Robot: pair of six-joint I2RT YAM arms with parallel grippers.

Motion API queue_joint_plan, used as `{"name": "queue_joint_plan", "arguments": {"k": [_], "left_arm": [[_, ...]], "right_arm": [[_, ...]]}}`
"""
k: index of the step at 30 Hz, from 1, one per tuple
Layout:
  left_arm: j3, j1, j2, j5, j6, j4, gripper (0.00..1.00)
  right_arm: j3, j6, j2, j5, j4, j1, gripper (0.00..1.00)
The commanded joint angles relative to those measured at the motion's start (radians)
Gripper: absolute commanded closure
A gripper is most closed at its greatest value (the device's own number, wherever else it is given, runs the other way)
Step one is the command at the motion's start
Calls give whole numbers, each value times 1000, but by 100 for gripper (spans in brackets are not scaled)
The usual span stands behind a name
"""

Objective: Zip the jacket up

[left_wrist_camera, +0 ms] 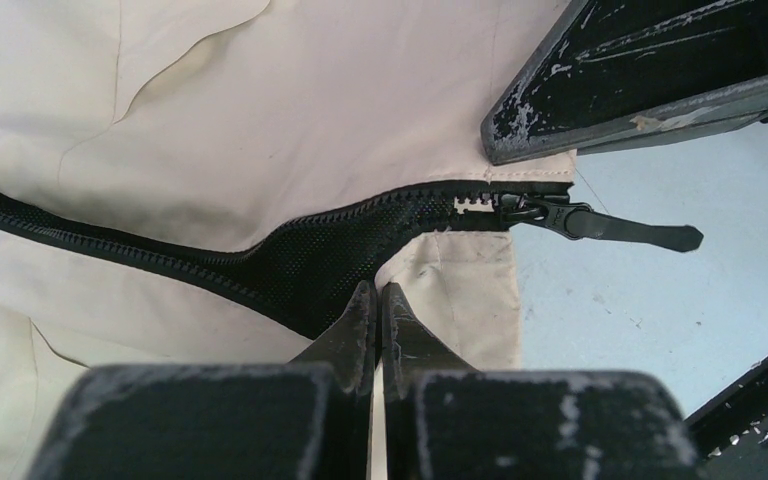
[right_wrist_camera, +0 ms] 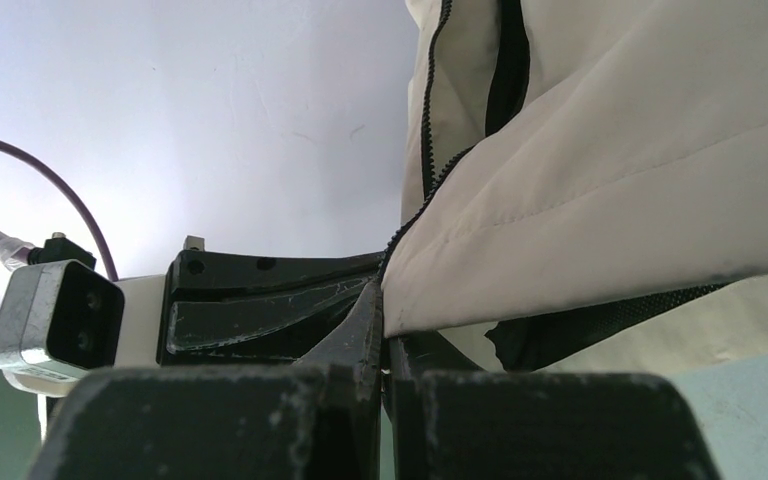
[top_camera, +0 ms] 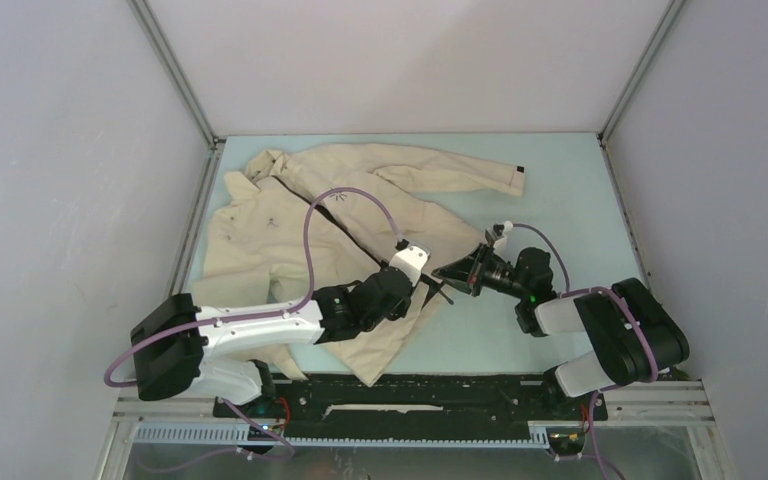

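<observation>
The beige jacket (top_camera: pixel 260 240) lies spread on the table, collar at the far left and hem toward the arms. Its dark zipper gapes along most of its length, showing black mesh lining (left_wrist_camera: pixel 320 260). The slider (left_wrist_camera: pixel 525 210) sits at the hem with its pull tab (left_wrist_camera: pixel 640 234) lying flat over the table. My left gripper (left_wrist_camera: pixel 380 300) is shut, pinching the hem fabric just below the slider. Opposite it, my right gripper (right_wrist_camera: pixel 385 320) is shut on the other hem corner (right_wrist_camera: pixel 610 180). The two grippers meet almost tip to tip, left gripper (top_camera: pixel 438 290) and right gripper (top_camera: pixel 457 270).
The pale blue table (top_camera: pixel 560 200) is boxed in by white walls on three sides, with metal corner posts. The left arm's purple cable (top_camera: pixel 310 230) arches over the jacket. The upper sleeve's cuff (top_camera: pixel 515 180) lies at the far right.
</observation>
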Motion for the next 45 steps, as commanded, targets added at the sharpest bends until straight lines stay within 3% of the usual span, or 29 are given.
{"name": "queue_joint_plan", "arguments": {"k": [1,11,24,32,45], "left_arm": [[71,-9,-10,-23,-6,14,100],[79,-17,-10,-21,-3,8,100],[102,-32,-30,-11,-21,-12,100],[92,-37,-52,-1,-20,9,100],[69,-45,-60,24,9,42,100]], "right_arm": [[15,-30,-27,26,8,15,100],[31,-82,-88,86,-99,44,100],[63,-250,-360,326,-504,98,100],[71,-215,-311,306,-428,133,100],[71,-188,-339,402,-465,201,100]]}}
